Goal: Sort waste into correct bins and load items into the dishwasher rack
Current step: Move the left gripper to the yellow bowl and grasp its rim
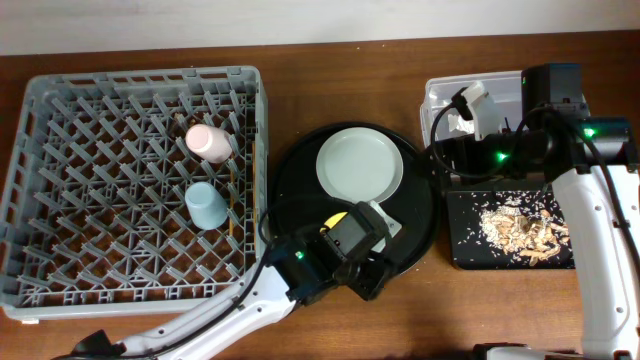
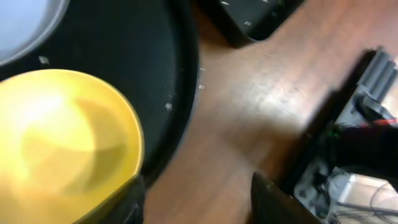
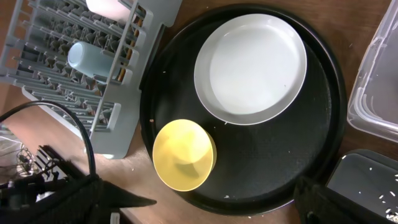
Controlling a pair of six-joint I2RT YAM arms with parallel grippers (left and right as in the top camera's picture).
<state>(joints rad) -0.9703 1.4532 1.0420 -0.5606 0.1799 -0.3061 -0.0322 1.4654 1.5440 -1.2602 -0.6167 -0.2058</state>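
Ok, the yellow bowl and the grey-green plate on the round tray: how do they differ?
The yellow bowl is smaller across and deeper, while the plate is wider and shallow. The bowl is bright yellow and the plate is pale grey-green. The bowl sits at the near edge of the round black tray, and the plate sits toward its far side. Both are round, upright and on that same tray.
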